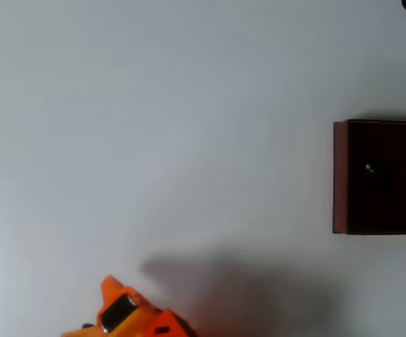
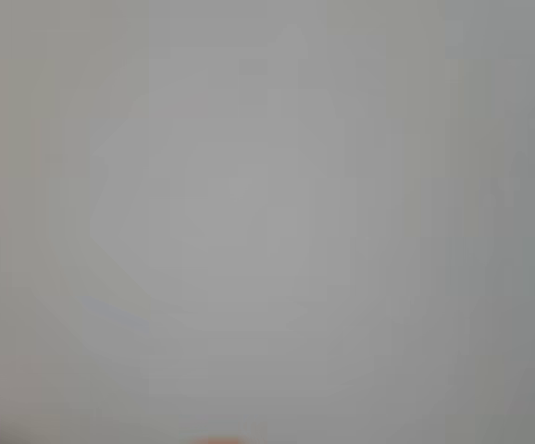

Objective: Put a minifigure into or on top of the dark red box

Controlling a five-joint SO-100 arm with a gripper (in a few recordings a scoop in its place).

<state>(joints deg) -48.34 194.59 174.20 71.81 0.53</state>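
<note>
In the overhead view the minifigure [image 1: 369, 168] is seen as a pale speck inside the box [image 1: 341, 175] at the right edge, well apart from the orange arm [image 1: 129, 316] at bottom left, whose gripper state cannot be told.

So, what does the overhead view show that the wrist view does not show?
The overhead view shows the dark red box at the right edge, with a tiny pale speck on its dark inside that may be the minifigure, too small to be sure. It also shows the orange arm at the bottom edge. The wrist view gives a blurred pale surface and a faint orange smudge at its bottom edge. Both share the white table.
</note>
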